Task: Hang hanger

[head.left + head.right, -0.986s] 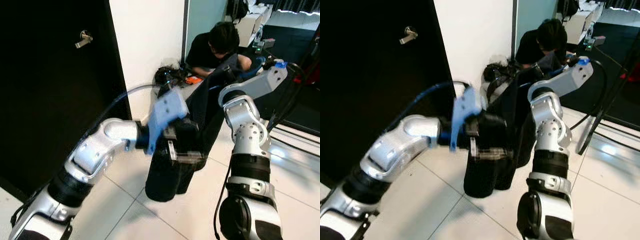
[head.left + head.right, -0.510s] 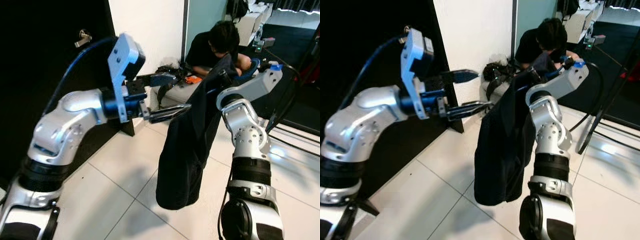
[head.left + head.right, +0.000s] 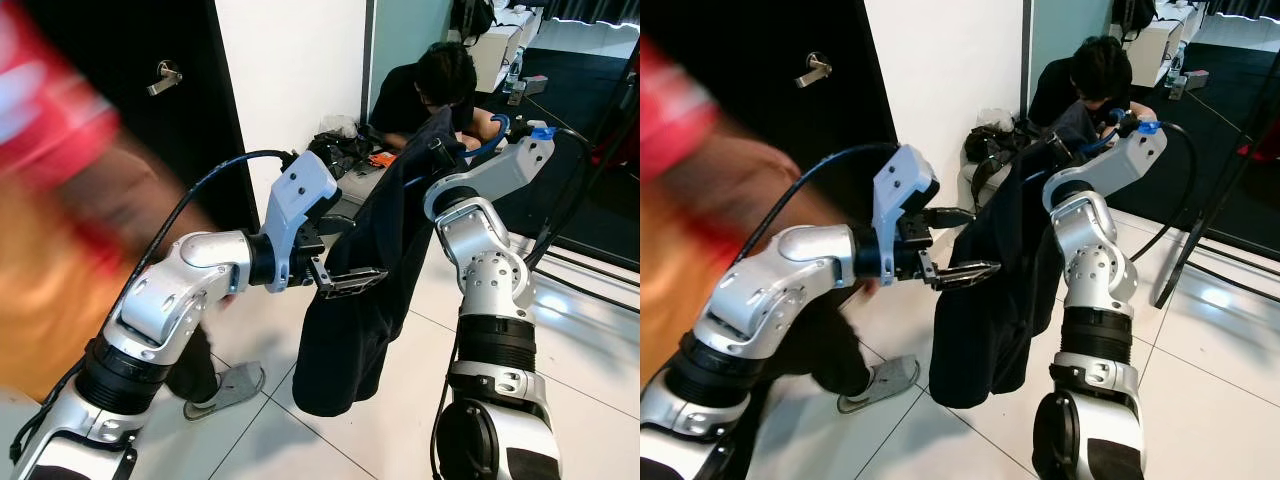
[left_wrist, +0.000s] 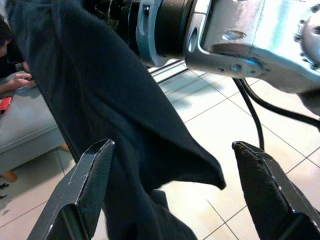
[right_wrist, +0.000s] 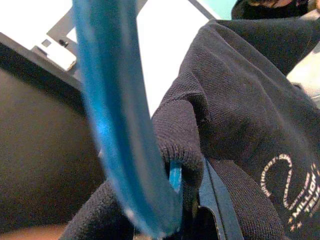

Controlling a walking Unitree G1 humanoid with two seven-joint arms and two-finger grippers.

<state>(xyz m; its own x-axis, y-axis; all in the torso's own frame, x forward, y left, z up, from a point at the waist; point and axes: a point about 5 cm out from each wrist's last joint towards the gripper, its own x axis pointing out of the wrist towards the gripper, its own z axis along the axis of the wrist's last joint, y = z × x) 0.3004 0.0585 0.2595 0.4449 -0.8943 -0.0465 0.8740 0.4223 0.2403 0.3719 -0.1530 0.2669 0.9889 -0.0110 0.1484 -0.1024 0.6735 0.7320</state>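
A dark sweater [image 3: 350, 330] hangs on a blue hanger [image 5: 120, 125] whose hook curves close past my right wrist camera. My right gripper [image 3: 462, 143] is raised at chest height, shut on the hanger at the sweater's collar, and the cloth mostly hides its fingers. My left gripper [image 3: 958, 243] is open at the sweater's left edge, about halfway down. In the left wrist view its two black fingers [image 4: 85, 190] stand wide apart with the dark cloth [image 4: 125, 115] just beyond them.
A blurred person in red [image 3: 70, 200] stands very close on my left, one grey shoe [image 3: 225, 385] on the white tiles. Another person [image 3: 440, 80] crouches behind the sweater by bags [image 3: 340, 150]. A black door [image 3: 130, 60] and white wall stand left.
My left gripper has stayed at the height of the sweater's middle. A person has moved into view on the left. The sweater has swung slightly left.
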